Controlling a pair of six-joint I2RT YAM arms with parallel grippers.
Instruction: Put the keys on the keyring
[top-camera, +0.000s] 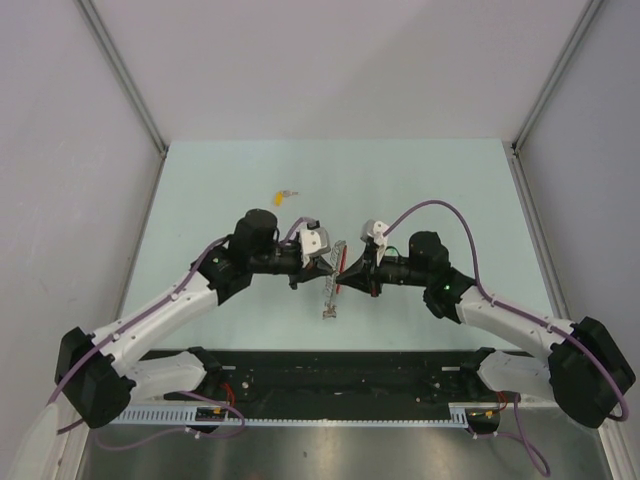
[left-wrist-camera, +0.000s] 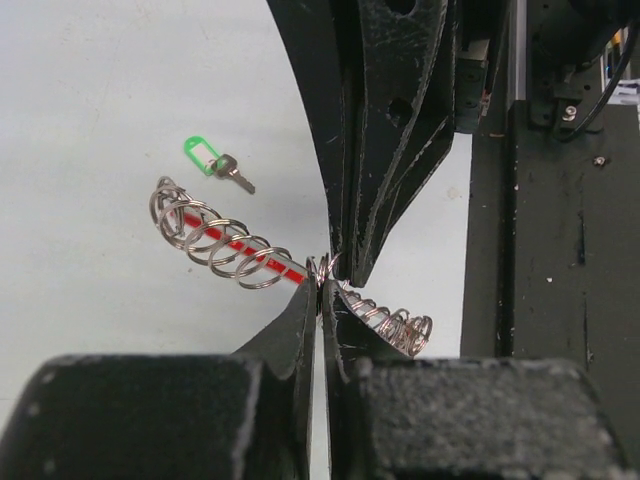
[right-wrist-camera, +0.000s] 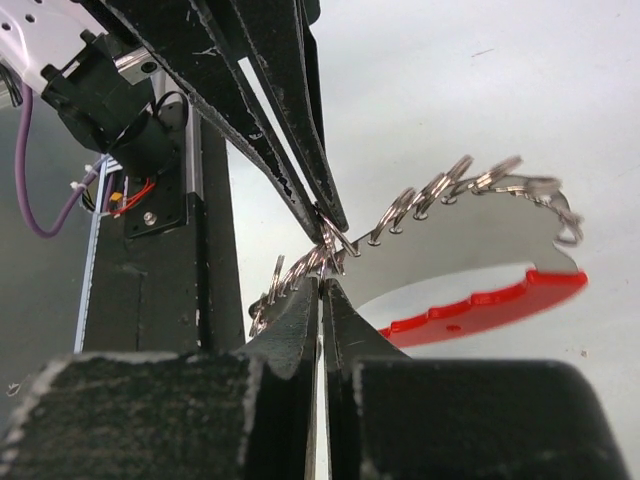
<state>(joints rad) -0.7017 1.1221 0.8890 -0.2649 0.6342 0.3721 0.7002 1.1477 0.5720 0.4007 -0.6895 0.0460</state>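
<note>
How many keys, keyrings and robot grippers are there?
Small silver keys with plastic heads: 2, green key, yellow key
Looped silver-ring and red-band keyring: 1
Black two-finger grippers: 2, left gripper, right gripper
Total: 5

Pale table — yellow key, green key
</note>
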